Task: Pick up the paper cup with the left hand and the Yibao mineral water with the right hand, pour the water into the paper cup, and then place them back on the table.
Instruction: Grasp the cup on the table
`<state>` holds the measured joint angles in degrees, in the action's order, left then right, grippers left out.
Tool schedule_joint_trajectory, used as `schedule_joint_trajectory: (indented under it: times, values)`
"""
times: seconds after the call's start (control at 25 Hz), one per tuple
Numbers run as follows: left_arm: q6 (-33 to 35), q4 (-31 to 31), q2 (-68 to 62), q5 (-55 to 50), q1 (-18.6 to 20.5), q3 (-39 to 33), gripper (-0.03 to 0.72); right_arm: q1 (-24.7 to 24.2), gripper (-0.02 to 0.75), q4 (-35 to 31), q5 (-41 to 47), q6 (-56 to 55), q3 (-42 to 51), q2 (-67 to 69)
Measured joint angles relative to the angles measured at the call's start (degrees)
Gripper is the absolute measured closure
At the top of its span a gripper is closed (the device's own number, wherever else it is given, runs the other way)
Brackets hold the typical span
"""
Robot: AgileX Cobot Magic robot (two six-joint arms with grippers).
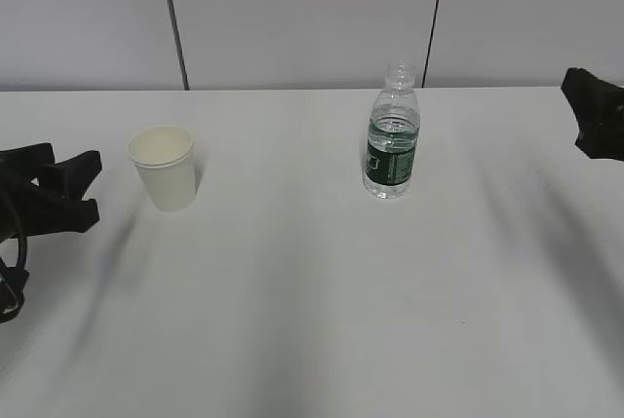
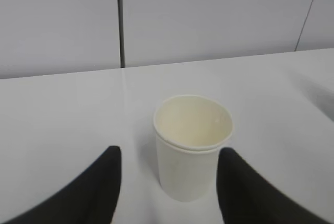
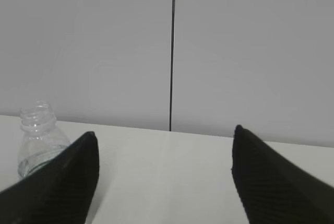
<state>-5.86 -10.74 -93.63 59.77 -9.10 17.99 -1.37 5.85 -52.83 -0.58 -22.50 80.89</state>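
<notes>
White table: wide and plain, running back to a grey panelled wall with dark vertical seams. Left hand: black, entering at the left edge of the exterior view, mostly cut off by the frame; its jaws stand spread apart and hold nothing. In the left wrist view the two dark fingers flank the lower frame, and the cup stands upright just ahead of them, centred on the gap and not touched by either. Right hand: black, only its tip visible at the right edge of the exterior view, well apart from the bottle; the exterior view does not show its opening, but the right wrist view shows the jaws wide apart and empty. There the bottle sits far to the left, outside the gap, its lower body hidden behind the left finger. Water bottle: clear, uncapped, dark green label, upright on the table right of centre; label print too small to read. Paper cup: cream-white, upright, left of centre, well apart from the bottle; the left wrist view shows its pale inside.
</notes>
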Motion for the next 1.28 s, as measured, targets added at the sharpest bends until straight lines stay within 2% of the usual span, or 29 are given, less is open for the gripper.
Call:
schedule_joint_trajectory:
  times: [0.2,0.4,0.52,1.28]
  values:
    - [0.0,-0.6,-7.3,4.7,0.0,0.0,0.286,0.0,0.153,0.0,-0.5,0.0,0.0,0.0]
    - [0.0,-1.0,-15.2,5.4,0.0,1.0,0.106,0.0,0.153,0.0,-0.8,0.0,0.0,0.0]
    - [0.0,-1.0,-18.5,5.4,0.0,3.2,0.057,0.0,0.153,0.0,-1.6,0.0,0.0,0.0]
    - [-1.6,-5.4,-31.4,5.4,-0.7,21.6,0.056,0.0,0.153,0.0,-4.1,0.0,0.0,0.0]
